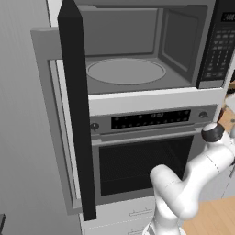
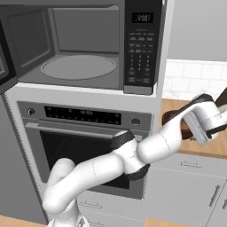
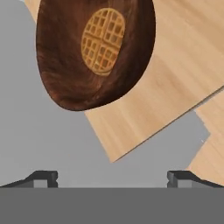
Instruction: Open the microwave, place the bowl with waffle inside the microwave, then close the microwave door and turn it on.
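Note:
The microwave (image 1: 137, 50) stands open, its grey cavity and round glass turntable (image 1: 126, 71) bare. Swung out to the left, the microwave door (image 1: 75, 114) shows edge-on as a tall black slab. The keypad strip (image 2: 142, 44) runs down the microwave's right side. A reddish-brown bowl (image 3: 87, 57) sits on the wooden counter with the golden waffle (image 3: 103, 41) lying in it. My gripper (image 3: 112, 178) is open, a short way back from the bowl and touching nothing. In the right base view my arm reaches right, the hand partly covering the bowl (image 2: 170, 116).
An oven (image 1: 142, 160) with a bar handle sits right below the microwave. The wooden counter (image 2: 213, 148) lies to the right of the oven column, over grey cabinet drawers (image 2: 190, 186) and backed by white tiles (image 2: 195, 75). The counter's corner (image 3: 111, 159) is near the fingertips.

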### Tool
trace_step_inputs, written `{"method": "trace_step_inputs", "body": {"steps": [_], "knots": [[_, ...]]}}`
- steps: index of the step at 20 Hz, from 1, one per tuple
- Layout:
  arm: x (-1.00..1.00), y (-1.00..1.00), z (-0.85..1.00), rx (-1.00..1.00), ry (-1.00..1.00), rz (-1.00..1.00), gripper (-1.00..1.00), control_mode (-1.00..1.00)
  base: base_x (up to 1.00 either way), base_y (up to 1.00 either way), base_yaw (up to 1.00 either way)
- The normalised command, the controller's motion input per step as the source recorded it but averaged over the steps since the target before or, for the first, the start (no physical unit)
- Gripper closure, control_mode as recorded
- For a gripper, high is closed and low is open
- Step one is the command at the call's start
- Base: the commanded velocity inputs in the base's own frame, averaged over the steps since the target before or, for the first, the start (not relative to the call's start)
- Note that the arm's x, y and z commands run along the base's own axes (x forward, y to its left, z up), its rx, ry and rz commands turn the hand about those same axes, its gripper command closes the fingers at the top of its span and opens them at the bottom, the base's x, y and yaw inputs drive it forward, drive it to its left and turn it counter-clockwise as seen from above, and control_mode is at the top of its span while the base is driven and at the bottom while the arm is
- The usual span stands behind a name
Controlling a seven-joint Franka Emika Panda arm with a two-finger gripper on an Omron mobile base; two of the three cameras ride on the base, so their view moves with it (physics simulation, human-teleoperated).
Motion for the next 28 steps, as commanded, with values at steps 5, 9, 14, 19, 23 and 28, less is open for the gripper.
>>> {"method": "trace_step_inputs", "body": {"steps": [5, 9, 14, 19, 23, 28], "knots": [[0.22, -0.38, 0.0, 0.0, 0.0, -0.08, -1.0, -1.0, 0.0, 0.0, 0.0], [0.37, -0.39, -0.07, 0.04, 0.0, -0.25, -1.0, -1.0, 0.0, 0.0, 0.0], [0.53, -0.05, -0.06, 0.06, 0.04, -0.17, -1.0, -1.0, 0.0, 0.0, 0.0], [0.51, -0.3, -0.03, 0.11, 0.15, 0.0, -1.0, -1.0, 0.0, 0.0, 0.0], [0.24, -0.3, -0.16, 0.07, 0.12, 0.0, -1.0, -1.0, 0.0, 0.0, 0.0], [0.06, -0.29, -0.22, 0.05, 0.13, 0.0, -1.0, -1.0, 0.0, 0.0, 0.0]]}}
